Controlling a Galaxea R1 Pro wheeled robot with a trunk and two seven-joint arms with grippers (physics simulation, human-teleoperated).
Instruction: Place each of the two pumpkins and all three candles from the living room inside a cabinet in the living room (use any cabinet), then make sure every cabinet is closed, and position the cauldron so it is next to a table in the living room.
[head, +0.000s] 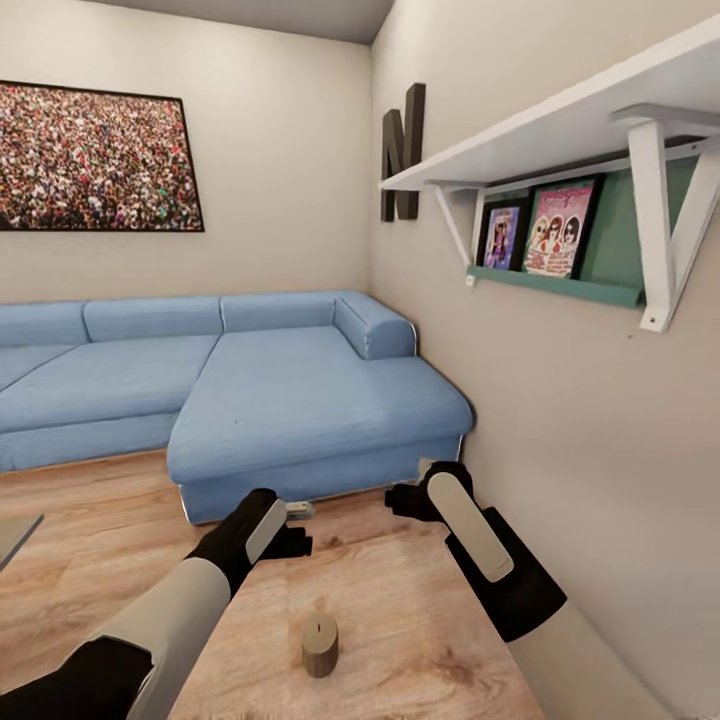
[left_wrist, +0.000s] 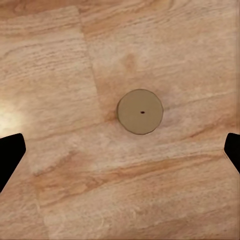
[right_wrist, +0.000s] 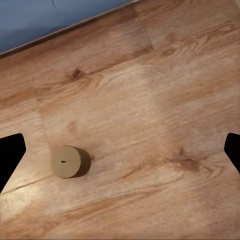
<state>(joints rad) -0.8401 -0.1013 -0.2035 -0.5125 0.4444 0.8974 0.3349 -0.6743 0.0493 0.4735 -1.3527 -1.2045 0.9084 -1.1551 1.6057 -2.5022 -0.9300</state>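
The left gripper (left_wrist: 120, 150), jaws spread wide, is hovering above the stubby tan cylindrical candle (left_wrist: 140, 111); centring over it before descending would help.

Three cameras, one wooden floor.
From the head we look forward and down past both arms, over the light wood floor (head: 400, 620) to the blue sofa (head: 300, 400) and the wall shelf (head: 560, 130). From the left wrist we face straight down on the floor (left_wrist: 165, 50), fairly near, with the candle (left_wrist: 140, 111) near centre. From the right wrist we look down at a slant, taking in the sofa edge (right_wrist: 40, 20). All three views share the candle (head: 320, 646) (right_wrist: 70, 162) and the boards around it.
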